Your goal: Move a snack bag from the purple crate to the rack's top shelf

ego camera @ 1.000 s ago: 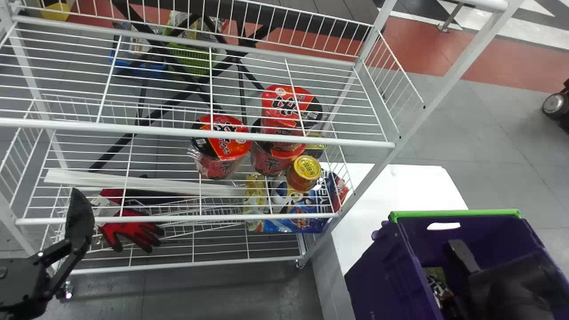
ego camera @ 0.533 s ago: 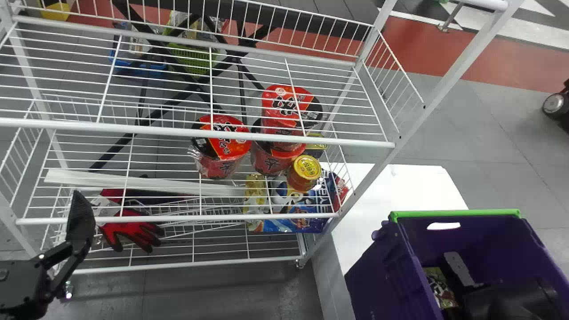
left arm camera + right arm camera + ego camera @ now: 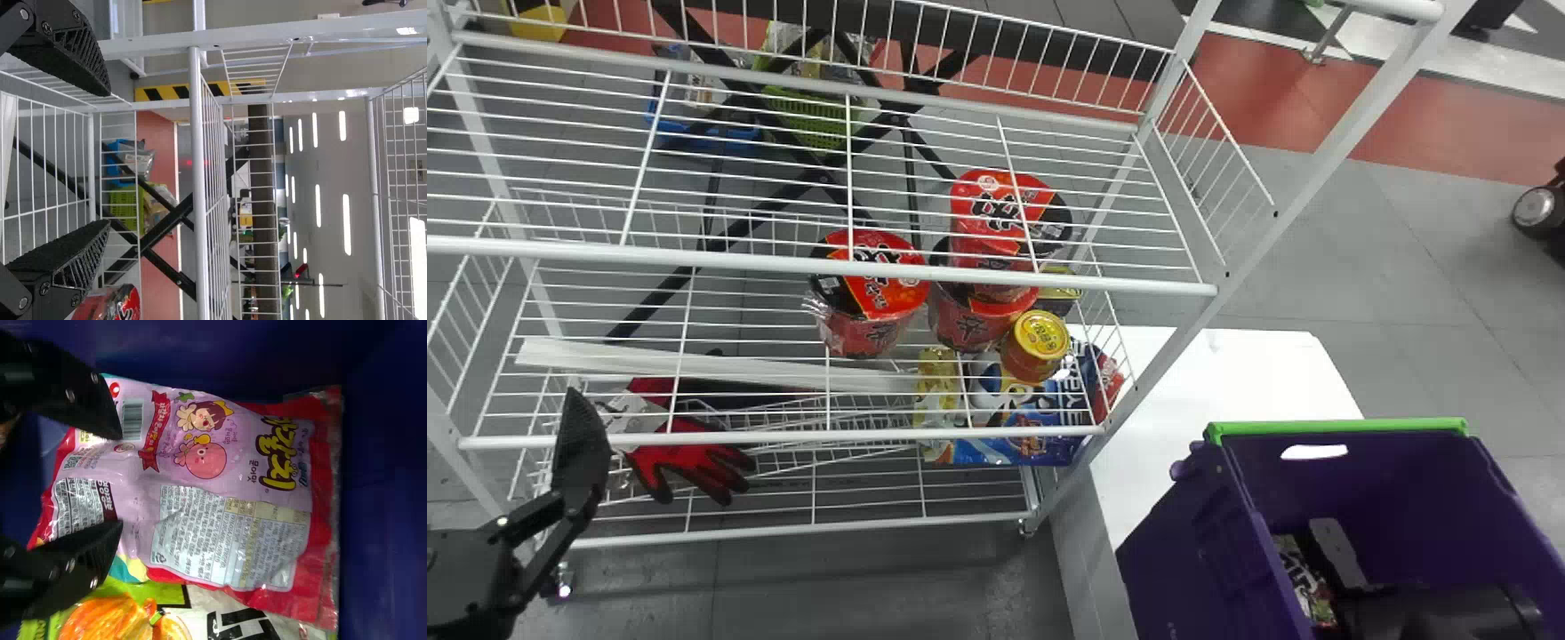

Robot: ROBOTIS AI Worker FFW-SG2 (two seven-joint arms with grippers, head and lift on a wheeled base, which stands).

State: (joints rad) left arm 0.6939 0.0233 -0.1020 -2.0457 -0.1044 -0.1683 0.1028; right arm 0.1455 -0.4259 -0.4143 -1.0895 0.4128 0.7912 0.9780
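The snack bag [image 3: 200,487] is lying inside the purple crate [image 3: 1334,429], its pink-and-purple panel facing the right wrist camera. The right gripper [image 3: 1432,613] is reaching down into the crate, its fingers standing wide apart over one end of the bag; whether they are touching it, nobody can tell. Beside the bag and partly under its edge, a green-and-white packet [image 3: 200,613] is crowding the same space, and the crate walls are closing around both. The crate is standing on a white bench [image 3: 1227,373], whose near-left edge is running alongside the wire rack [image 3: 996,283]. A slanting rack post [image 3: 1183,333] is rising between the crate and the shelves. On the rack, red noodle cups [image 3: 876,311] and a yellow-lidded can [image 3: 1036,347] are sitting toward the right end, with a blue packet [image 3: 1032,436] showing through the wires; white strips [image 3: 694,360] and a red glove [image 3: 694,462] are lying farther left. The left gripper [image 3: 580,444] is waiting by the rack's near-left corner, fingers wide, holding nothing. The head view's bottom edge is cutting off the crate and the right arm, the crate wall is hiding part of the contents, and the green-and-white packet is running out of the wrist view.
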